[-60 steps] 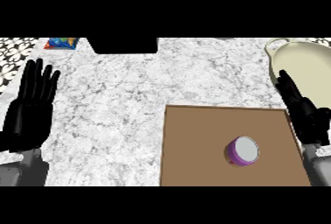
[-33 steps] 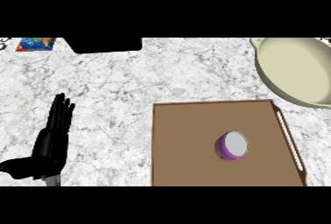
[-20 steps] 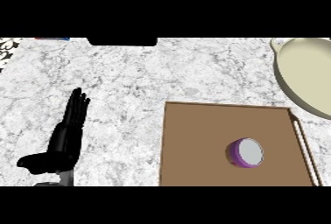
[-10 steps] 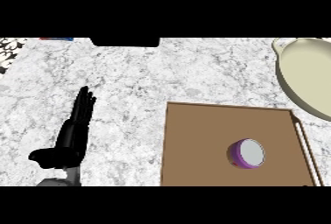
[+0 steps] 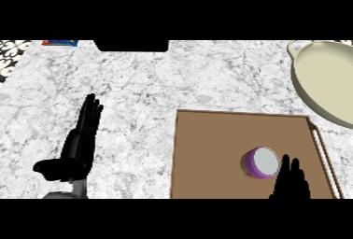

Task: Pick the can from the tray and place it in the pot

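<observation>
Hovering right hand (image 5: pixel 290 183), fingers straight, just below-right of purple can (image 5: pixel 260 162) standing on brown tray (image 5: pixel 207 154) | pot (image 5: pixel 328 79) well beyond the hand, up-right | left hand (image 5: pixel 79 140) flat-fingered over tabletop (image 5: pixel 138 84), far left.

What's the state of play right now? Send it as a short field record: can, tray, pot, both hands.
can: purple can standing on the tray, right half
tray: brown tray flat on the marble counter
pot: cream pot beyond the tray, at the view's right edge, nothing visible inside
right hand: right hand open, fingers straight, just short of the can
left hand: left hand open, resting left of the tray
</observation>
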Robot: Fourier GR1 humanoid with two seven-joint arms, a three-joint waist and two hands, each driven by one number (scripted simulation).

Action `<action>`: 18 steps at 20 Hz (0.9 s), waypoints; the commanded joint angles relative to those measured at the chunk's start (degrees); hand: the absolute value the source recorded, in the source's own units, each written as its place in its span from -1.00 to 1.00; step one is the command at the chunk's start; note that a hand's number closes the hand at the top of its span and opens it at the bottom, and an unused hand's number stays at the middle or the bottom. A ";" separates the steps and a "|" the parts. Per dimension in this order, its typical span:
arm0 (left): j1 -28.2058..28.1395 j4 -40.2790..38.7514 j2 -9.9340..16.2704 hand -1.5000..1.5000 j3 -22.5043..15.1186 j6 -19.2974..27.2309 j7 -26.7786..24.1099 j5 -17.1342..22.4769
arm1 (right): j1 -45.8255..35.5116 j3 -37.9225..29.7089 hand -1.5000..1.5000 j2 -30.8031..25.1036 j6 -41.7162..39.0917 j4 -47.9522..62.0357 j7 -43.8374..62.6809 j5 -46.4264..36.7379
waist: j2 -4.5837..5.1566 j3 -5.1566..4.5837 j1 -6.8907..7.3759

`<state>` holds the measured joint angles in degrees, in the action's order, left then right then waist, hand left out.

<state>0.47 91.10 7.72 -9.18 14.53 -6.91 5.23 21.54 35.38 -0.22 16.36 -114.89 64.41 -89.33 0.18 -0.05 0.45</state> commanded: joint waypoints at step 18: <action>-0.59 -4.06 -0.65 0.00 3.52 -4.09 -3.90 -0.17 | -15.13 -7.22 1.00 0.20 1.44 14.25 4.92 -4.82 | -0.19 0.04 -0.43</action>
<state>0.60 88.37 7.22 -6.26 11.58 -9.04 5.16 8.58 28.57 -0.31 16.04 -103.96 63.42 -92.24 -0.33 -0.28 -0.03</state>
